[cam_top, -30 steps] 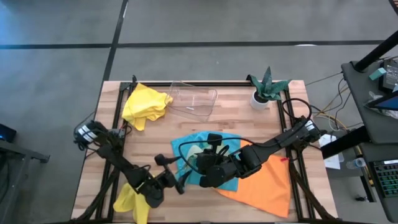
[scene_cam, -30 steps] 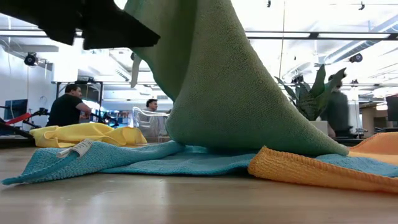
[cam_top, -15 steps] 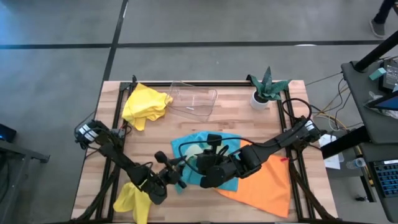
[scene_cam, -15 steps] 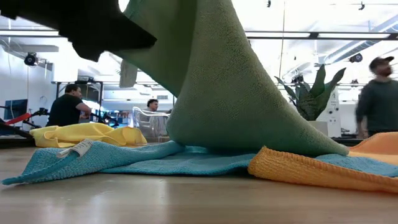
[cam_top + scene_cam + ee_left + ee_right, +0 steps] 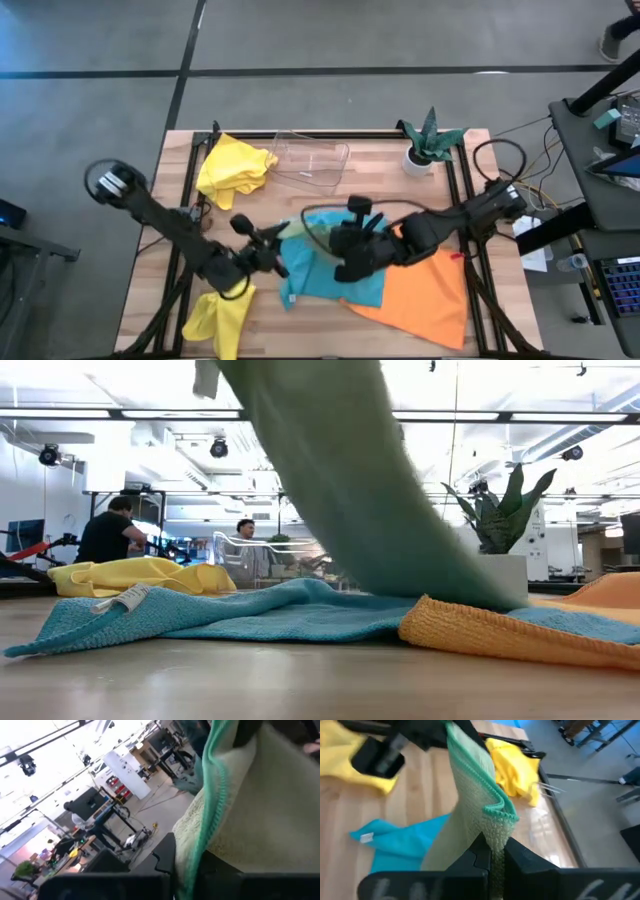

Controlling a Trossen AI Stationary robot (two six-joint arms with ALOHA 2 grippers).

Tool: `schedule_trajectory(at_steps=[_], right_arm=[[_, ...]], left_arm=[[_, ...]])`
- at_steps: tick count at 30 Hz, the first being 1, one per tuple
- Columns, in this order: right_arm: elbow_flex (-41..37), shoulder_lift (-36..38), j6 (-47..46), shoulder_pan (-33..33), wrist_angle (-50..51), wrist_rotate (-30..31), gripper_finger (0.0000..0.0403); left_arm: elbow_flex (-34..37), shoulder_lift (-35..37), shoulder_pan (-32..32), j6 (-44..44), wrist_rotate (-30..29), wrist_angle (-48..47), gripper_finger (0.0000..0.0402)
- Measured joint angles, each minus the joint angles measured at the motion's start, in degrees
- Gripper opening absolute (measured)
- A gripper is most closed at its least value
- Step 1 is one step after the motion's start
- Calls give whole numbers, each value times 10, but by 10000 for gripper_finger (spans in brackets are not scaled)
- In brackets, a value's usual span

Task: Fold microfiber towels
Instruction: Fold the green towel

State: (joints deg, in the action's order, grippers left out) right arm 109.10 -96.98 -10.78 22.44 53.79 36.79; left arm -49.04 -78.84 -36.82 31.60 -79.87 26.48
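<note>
Wooden table (image 5: 300,195), both jaws pinching the sage green towel (image 5: 470,795), lifted above turquoise towel (image 5: 250,610)

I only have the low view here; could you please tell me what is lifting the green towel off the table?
Observer: Both tools are. The right tool is shut on the green towel at its hemmed edge.
Operator: And the left one?
Observer: The left tool is shut on the same towel, which hangs between them above the turquoise towel.
Operator: Is there any towel I cannot see?
Observer: A second yellow towel lies at the front left corner of the table.
</note>
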Motion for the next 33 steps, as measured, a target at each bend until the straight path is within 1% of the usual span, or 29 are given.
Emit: schedule_trajectory(at_steps=[4, 6, 8, 11, 17, 24, 28, 33], right_arm=[[0, 22, 20, -31, -3, -17, 8], [0, 32, 28, -49, -4, -28, 8], [0, 39, 37, -68, -7, -39, 9], [0, 49, 54, -93, -10, -62, 8], [0, 74, 80, -130, -15, -76, 9], [0, 114, 94, -145, -31, -80, 9], [0, 128, 94, -144, -27, -80, 9], [0, 132, 95, -141, -14, -76, 9]], left_arm=[[0, 65, 32, 47, 52, -1, 0], [0, 91, 52, 63, 88, -1, 0], [0, 110, 73, 68, 119, -2, 0], [-1, 128, 102, 85, 150, -4, 0], [-18, 137, 140, 130, 168, -4, 0], [-73, 123, 144, 185, 178, -2, 0], [-91, 114, 144, 187, 180, -13, 0], [-98, 100, 148, 187, 180, -35, 0]])
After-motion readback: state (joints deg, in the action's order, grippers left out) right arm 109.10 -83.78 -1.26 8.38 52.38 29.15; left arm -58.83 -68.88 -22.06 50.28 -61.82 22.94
